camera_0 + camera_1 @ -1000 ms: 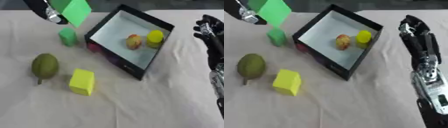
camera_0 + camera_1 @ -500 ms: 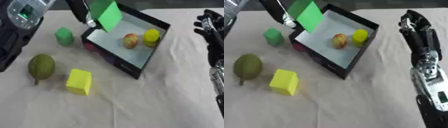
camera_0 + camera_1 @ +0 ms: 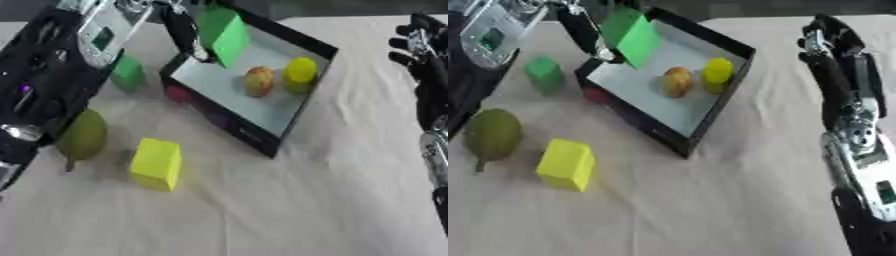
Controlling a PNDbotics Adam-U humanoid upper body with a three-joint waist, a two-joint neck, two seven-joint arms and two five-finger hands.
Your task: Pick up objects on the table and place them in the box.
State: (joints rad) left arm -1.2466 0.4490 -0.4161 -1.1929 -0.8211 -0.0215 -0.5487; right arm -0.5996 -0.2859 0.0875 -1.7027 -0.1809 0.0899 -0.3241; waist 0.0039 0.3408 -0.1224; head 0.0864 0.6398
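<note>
While left hand pinches one green block, three objects wait outside box

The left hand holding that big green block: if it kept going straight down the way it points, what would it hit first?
Most likely the box floor near its left wall: the left hand holds the green block above that corner. Depth is uncertain.

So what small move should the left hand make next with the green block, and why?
Probably lower it a little and release. The left hand holds the green block above the black box, over its bare floor, apart from the apple and yellow object.
</note>
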